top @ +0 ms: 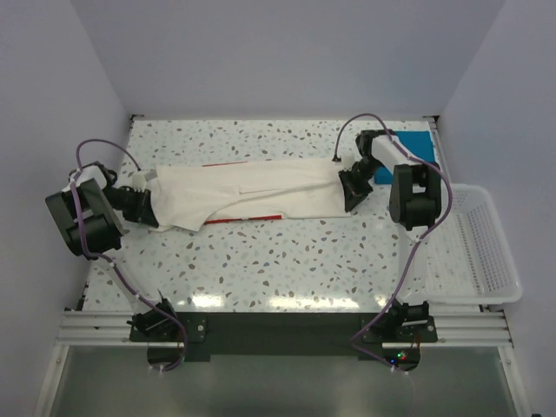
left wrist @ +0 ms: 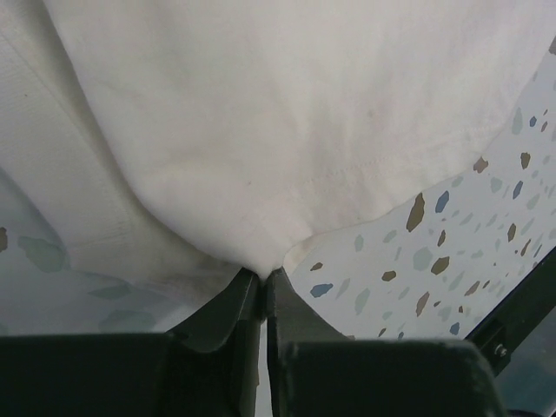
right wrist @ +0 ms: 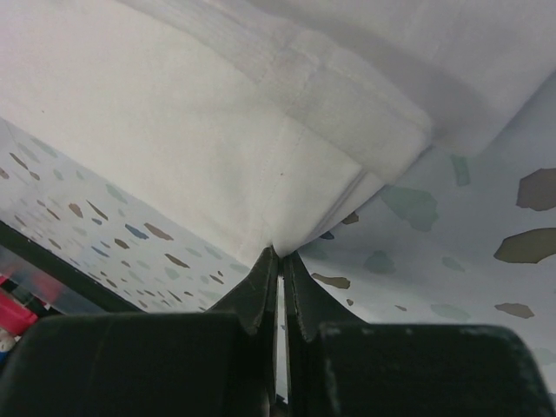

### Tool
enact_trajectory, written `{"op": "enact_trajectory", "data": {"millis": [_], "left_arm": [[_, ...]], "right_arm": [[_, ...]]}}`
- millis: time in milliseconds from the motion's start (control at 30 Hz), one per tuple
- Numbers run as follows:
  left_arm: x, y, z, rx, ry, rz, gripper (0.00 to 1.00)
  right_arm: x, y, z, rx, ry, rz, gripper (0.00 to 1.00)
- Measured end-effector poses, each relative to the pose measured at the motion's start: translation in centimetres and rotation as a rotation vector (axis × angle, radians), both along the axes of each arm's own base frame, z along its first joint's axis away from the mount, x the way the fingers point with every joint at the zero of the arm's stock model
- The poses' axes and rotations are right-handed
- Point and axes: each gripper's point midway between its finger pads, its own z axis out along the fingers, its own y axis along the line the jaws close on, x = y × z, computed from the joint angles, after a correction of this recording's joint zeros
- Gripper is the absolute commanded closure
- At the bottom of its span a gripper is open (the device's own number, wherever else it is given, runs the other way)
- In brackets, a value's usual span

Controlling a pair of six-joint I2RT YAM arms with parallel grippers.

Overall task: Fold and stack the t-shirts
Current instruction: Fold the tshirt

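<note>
The cream-white t-shirt (top: 252, 193) lies stretched in a long band across the middle of the table, with thin red edges of its panel showing along it. My left gripper (top: 149, 208) is shut on the shirt's left end; the left wrist view shows the cloth (left wrist: 287, 130) pinched at the fingertips (left wrist: 262, 276). My right gripper (top: 351, 193) is shut on the shirt's right end, with the folded cloth (right wrist: 217, 130) pinched at the fingertips (right wrist: 280, 254). The teal-blue t-shirt (top: 413, 143) lies folded at the back right, behind my right arm.
A white lattice basket (top: 479, 248) sits at the right edge of the speckled table (top: 287, 261). Walls close in the back and sides. A cable (top: 343, 139) loops over the right arm.
</note>
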Motion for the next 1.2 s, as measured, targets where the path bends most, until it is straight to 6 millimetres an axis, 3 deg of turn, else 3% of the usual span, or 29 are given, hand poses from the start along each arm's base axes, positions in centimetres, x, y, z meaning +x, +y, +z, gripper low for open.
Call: {"op": "enact_trajectory", "data": {"millis": [100, 367, 633, 900, 1067, 1100, 1133, 1167, 1200], "left_arm": [[0.3, 0.1, 0.4, 0.001, -0.010, -0.005, 1.00], [1.6, 1.0, 2.4, 0.019, -0.047, -0.019, 1.00], [1.0, 1.6, 2.7, 0.017, -0.048, -0.012, 1.00], [-0.7, 0.6, 1.2, -0.006, 0.010, -0.009, 1.00], [-1.3, 0.4, 0.0, 0.013, 0.045, 0.009, 1.00], [-1.4, 0.5, -0.1, 0.018, 0.050, 0.013, 1.00], [-1.5, 0.4, -0.4, 0.020, 0.056, 0.021, 0.88], [-1.5, 0.4, -0.5, 0.023, 0.062, 0.028, 0.81], [-1.6, 0.4, -0.6, 0.025, 0.066, 0.032, 0.77]], "right_arm": [[0.0, -0.1, 0.0, -0.001, 0.002, 0.002, 1.00], [-0.1, -1.1, 0.3, -0.015, -0.011, 0.024, 1.00], [-0.7, -2.1, 2.8, -0.039, -0.100, 0.081, 1.00], [-3.7, -3.6, -0.3, -0.111, -0.034, 0.110, 1.00], [-3.9, -3.8, -0.4, -0.120, -0.031, 0.112, 1.00], [-3.9, -3.8, -0.4, -0.120, -0.031, 0.112, 0.90], [-3.9, -3.8, -0.4, -0.121, -0.031, 0.111, 0.83], [-3.9, -3.8, -0.4, -0.122, -0.032, 0.111, 0.72], [-3.9, -3.8, -0.4, -0.125, -0.033, 0.110, 0.68]]}}
